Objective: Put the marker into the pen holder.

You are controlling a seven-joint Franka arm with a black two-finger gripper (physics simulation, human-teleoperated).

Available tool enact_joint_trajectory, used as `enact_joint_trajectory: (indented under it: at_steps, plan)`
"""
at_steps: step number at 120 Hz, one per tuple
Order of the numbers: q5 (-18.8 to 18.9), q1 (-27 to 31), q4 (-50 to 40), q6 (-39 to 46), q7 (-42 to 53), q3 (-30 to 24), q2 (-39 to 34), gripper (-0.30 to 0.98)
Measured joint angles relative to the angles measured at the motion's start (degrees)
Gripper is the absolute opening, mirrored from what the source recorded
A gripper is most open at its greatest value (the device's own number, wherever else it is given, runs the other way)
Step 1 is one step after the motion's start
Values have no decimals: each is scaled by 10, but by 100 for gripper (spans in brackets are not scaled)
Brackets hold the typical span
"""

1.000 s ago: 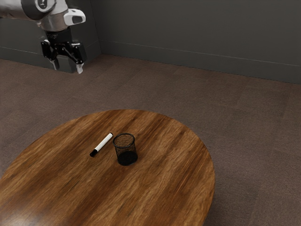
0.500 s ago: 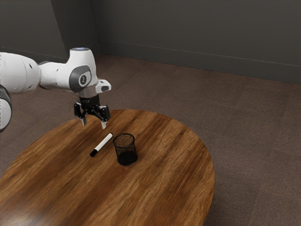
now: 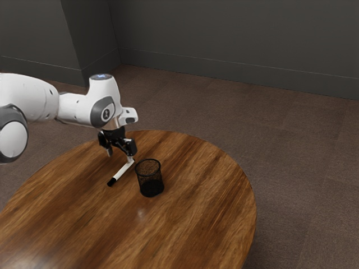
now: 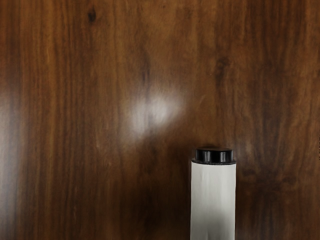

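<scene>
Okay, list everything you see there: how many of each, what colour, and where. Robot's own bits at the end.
Marker: one, white with black ends, lying on the table beside the pen holder.
Pen holder: one, black mesh, upright on the table, toward the exterior view's right from the marker.
Table: one, brown wood grain, rounded edge, under both.
Floor: one, brown, around the table.
Walls: at least two, dark grey, beyond the floor.
Arm: one, white and grey, reaching in from the exterior view's left.
Gripper: one, black with paler fingertips, fingers apart, at the marker's end farther from the exterior camera.
</scene>
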Motion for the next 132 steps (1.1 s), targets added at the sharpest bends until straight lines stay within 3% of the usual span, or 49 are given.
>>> enact_joint_trajectory:
  at_steps: [54, 88, 132]
  plan:
    - [-21, -1, -5, 27, 38, -1, 15, 65]
    - [-23, -4, -5, 30, 32, 0, 15, 40]
    - [-23, -5, -5, 31, 21, 0, 15, 20]
